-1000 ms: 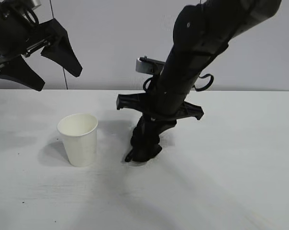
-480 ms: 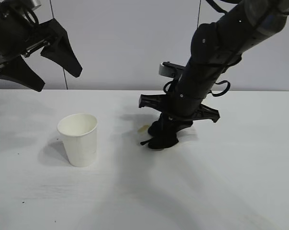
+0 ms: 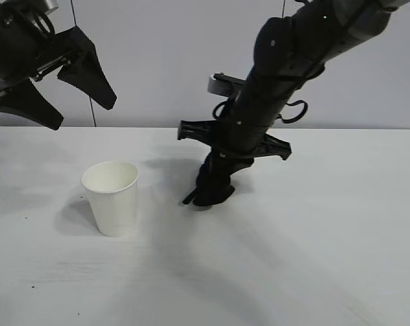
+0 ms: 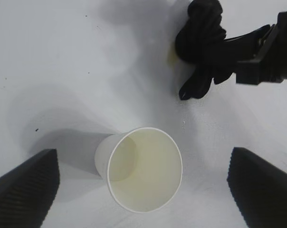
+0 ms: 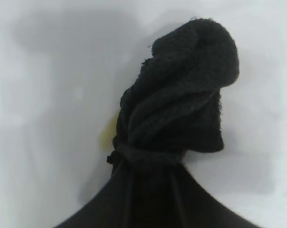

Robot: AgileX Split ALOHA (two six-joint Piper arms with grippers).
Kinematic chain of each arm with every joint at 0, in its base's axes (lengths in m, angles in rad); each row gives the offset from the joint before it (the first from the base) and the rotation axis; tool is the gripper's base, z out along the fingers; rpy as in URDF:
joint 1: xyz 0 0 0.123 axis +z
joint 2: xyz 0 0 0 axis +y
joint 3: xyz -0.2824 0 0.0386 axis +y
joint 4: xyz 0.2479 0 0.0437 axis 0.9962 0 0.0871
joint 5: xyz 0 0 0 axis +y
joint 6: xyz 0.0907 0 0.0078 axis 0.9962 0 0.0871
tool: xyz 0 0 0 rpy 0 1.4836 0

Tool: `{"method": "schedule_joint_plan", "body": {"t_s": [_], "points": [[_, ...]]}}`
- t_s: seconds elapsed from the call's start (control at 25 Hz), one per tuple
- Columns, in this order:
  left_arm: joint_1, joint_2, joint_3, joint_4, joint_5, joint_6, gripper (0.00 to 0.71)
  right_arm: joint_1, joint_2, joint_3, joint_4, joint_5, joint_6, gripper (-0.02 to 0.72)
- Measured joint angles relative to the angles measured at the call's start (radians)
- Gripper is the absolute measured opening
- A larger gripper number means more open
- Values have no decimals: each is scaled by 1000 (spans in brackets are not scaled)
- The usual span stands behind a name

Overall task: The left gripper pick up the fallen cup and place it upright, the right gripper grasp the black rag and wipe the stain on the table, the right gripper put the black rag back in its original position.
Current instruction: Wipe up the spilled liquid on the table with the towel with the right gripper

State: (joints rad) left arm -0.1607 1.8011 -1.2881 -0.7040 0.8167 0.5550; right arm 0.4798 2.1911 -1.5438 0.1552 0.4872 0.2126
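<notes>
black rag (image 3: 210,185): soft bunched black cloth, pressed onto the table just to the right of the cup; folds and one loose end trail toward the cup. Probably light and limp, so it will drag and smear rather than slide cleanly.
hold on the rag: the right gripper (image 3: 215,178) has its fingers closed around the bunch from above, tilted steeply down; the wrist view shows the cloth pinched in at a waist. A grip at that gathered waist looks soundest, leaving the lump free below to rub.
stain (image 5: 108,134): only a pale yellowish trace shows at the rag's edge; the rest seems covered or already wiped.
cup (image 3: 112,197): white paper cup, upright, mouth up, apart from the rag. Thin-walled and likely easy to tip or crush.
left gripper (image 3: 54,83): raised above and behind the cup, fingers spread wide, holding nothing.
table (image 3: 313,258): matte white, flat.
</notes>
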Motion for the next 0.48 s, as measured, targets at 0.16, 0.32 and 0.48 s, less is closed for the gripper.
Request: {"method": "schedule_joint_plan", "body": {"t_s": [0.16, 0.32, 0.48], "points": [[0, 0, 0, 9, 7, 0, 693, 38, 10, -5, -4, -14, 0, 92], [0, 0, 0, 11, 16, 0, 693, 30, 80, -55, -24, -4, 0, 92], [0, 0, 0, 11, 16, 0, 693, 8, 133, -145, -23, 40, 6, 92]]}}
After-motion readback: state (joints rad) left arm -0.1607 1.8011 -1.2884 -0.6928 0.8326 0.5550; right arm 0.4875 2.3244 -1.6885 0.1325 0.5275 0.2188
